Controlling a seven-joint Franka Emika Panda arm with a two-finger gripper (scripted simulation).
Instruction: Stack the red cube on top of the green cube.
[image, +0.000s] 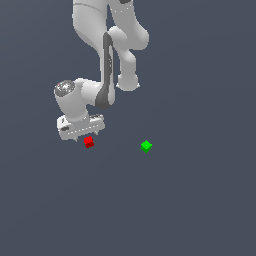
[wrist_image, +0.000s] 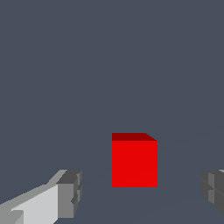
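Note:
The red cube (image: 89, 142) lies on the dark grey floor, just below my gripper's hand in the exterior view. In the wrist view the red cube (wrist_image: 134, 161) sits between my two fingers (wrist_image: 70, 194), with a gap on each side. My gripper (wrist_image: 142, 192) is open and holds nothing. In the exterior view the gripper (image: 83, 136) hangs right above the red cube. The green cube (image: 146, 146) lies on the floor to the exterior view's right of the red cube, well apart from it. It is out of the wrist view.
The white arm (image: 107, 60) reaches down from the top of the exterior view. The flat dark grey floor (image: 190, 210) spreads all around.

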